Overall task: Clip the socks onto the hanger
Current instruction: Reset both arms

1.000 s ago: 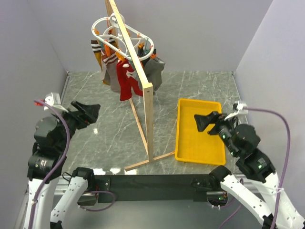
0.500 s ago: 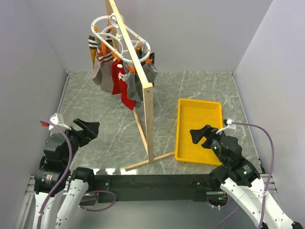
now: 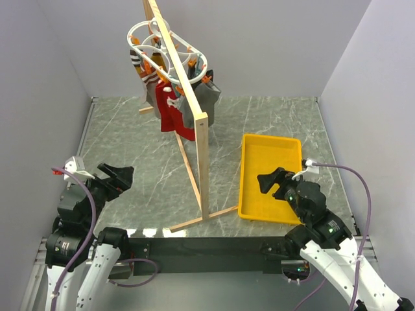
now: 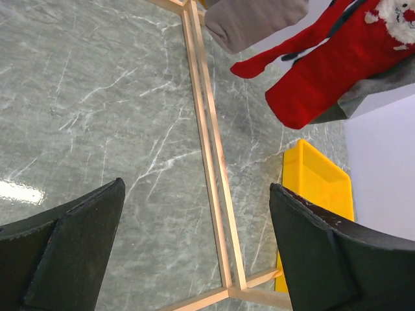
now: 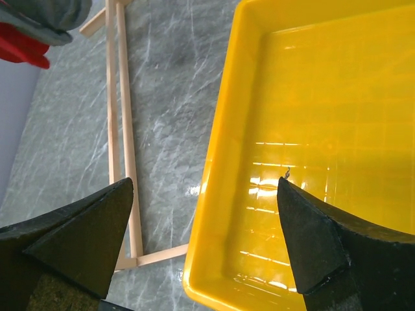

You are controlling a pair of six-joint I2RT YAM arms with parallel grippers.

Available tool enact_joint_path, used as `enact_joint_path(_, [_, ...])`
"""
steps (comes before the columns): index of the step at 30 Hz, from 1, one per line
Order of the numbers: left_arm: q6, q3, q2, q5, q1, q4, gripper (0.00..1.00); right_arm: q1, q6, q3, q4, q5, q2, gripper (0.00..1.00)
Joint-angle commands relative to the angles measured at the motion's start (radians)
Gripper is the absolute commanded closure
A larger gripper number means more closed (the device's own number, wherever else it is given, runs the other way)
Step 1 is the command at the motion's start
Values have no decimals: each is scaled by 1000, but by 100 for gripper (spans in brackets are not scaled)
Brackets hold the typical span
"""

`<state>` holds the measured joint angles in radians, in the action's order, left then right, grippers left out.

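Observation:
Red socks (image 3: 172, 113) hang clipped under the white ring hanger (image 3: 159, 45), which hangs from the top of the wooden rack. The left wrist view shows the red socks (image 4: 337, 68) with a white marking at upper right, beside a grey sock (image 4: 256, 23). My left gripper (image 3: 118, 177) is drawn back near the table's front left, open and holding nothing; in its own view the left gripper (image 4: 194, 243) frames the rack's foot. My right gripper (image 3: 273, 182) hovers open and bare over the yellow tray's near end, and its own view shows the right gripper (image 5: 206, 243) above the tray rim.
The tall wooden rack (image 3: 202, 162) stands mid-table, its foot rails (image 4: 211, 162) running toward me. A bare yellow tray (image 3: 249, 188) lies right of it. Grey and striped socks (image 3: 201, 97) hang on the same hanger. Grey walls close in on three sides.
The hanger with its socks has swung and turned on the rack. Both arms have pulled back toward their bases and lowered, and the left gripper has finished opening while the right is still opening.

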<state>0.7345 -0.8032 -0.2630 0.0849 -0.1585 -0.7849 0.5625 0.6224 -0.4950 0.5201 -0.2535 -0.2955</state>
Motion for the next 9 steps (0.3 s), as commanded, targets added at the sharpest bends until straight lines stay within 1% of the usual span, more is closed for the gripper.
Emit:
enact_joint_path(1, [-12, -1, 11, 4, 5, 22, 2, -4, -26, -53, -26, -6, -17, 2])
enact_joint_path(9, [-15, 2, 11, -5, 5, 26, 2, -3, -27, -62, -29, 25, -24, 2])
